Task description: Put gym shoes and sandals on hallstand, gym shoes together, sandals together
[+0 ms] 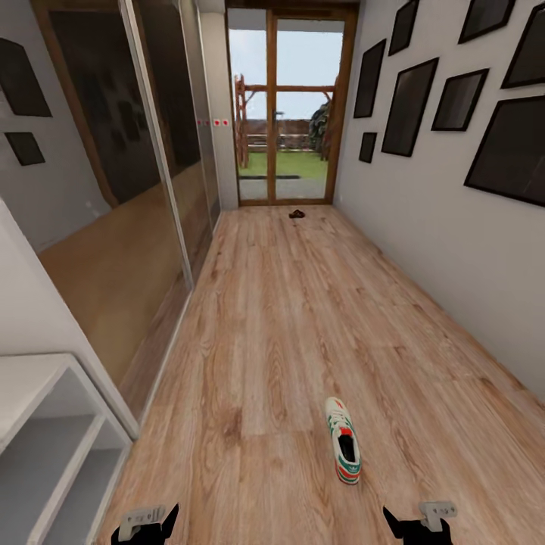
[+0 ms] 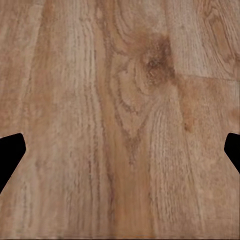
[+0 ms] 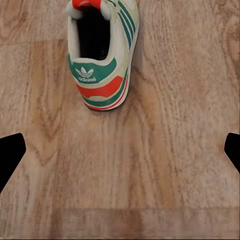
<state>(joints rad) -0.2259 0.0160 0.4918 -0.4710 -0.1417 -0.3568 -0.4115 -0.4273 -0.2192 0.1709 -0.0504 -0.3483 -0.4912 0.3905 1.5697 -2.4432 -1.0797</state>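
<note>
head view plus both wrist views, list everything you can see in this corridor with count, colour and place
gym shoe: 1, white with green stripes and red-orange patches, on the floor ahead of the right gripper, heel toward the robot
dark object: 1, brown, far end by the door, too small to identify
floor: 1, light brown wood planks, length of the corridor
hallstand: 1, pale grey, near left
glass door: 1, wood-framed, far end
picture frames: several, black, right wall
mirrored panels: left wall
left gripper: 1, black, jaws apart, over bare floor
right gripper: 1, black, jaws apart, behind the shoe's heel
</note>
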